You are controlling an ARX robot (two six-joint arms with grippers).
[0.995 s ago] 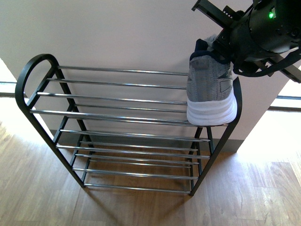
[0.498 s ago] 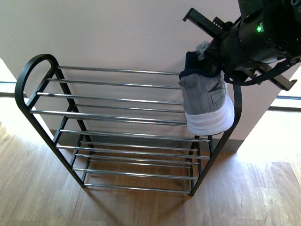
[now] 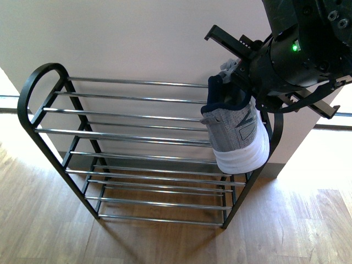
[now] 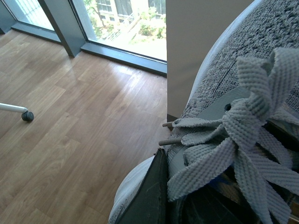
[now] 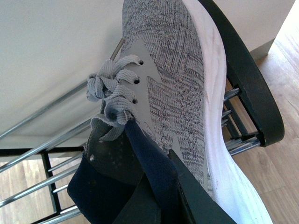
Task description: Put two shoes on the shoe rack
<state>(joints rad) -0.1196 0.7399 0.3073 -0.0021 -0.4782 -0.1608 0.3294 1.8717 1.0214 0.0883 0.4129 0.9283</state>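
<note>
placement of the first sneaker (image 3: 239, 132) is the step in hand. the right hand (image 3: 237, 82) is pinching it by the navy collar, just behind the laces, and is holding it at the right end of the rack (image 3: 33, 93). the shoe is hanging tilted, with heel and white sole dropping below the front rod of the top shelf (image 3: 137, 113) and the toe pointing up toward the wall (image 3: 137, 38). it is not lying on the rods yet, and whether the sole is touching the front rod is hard to tell. in the right wrist view the sole is sitting just beside the black side arch (image 5: 254, 88), and the fingers (image 5: 187, 196) are closing narrowly on the collar.

the left hand (image 4: 196, 210) is out of the front view. its own camera is showing a second sneaker (image 4: 261, 46) filling the frame above the wood floor (image 4: 70, 116), with laces against a dark finger (image 4: 149, 196). that hand is looking to be gripping this one, ready for its turn.

next, by my judgement, the right hand is needing to level the shoe, bringing the sole flat across several rods and clear of the arch before opening. the rods are thin and spaced, so a tilted release is risking the heel slipping through or off the front edge. the second shoe is then going alongside, to the left.
</note>
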